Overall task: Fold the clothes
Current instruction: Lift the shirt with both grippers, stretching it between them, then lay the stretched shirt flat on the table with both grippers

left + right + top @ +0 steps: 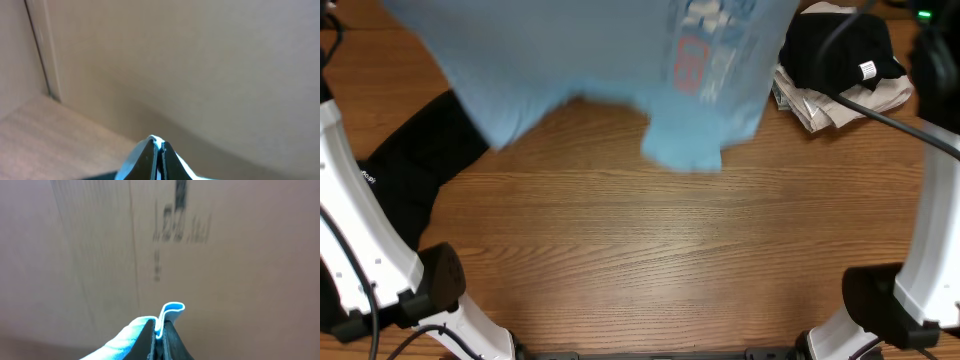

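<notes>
On your left, the black garment (415,160) lay on the table (650,250). Your left gripper (158,150) and right gripper (159,330) each clenched an edge of the light-blue T-shirt (610,70), holding it raised and spread, likely to lay it flat. The folded stack (835,70) sat far right.

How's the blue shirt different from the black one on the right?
The blue shirt is spread out, pinched in the left end effector and right end effector; the black garment lies bunched on a beige one. The blue shirt shows lettering; the black garment only a white label. Both are cloth.
</notes>
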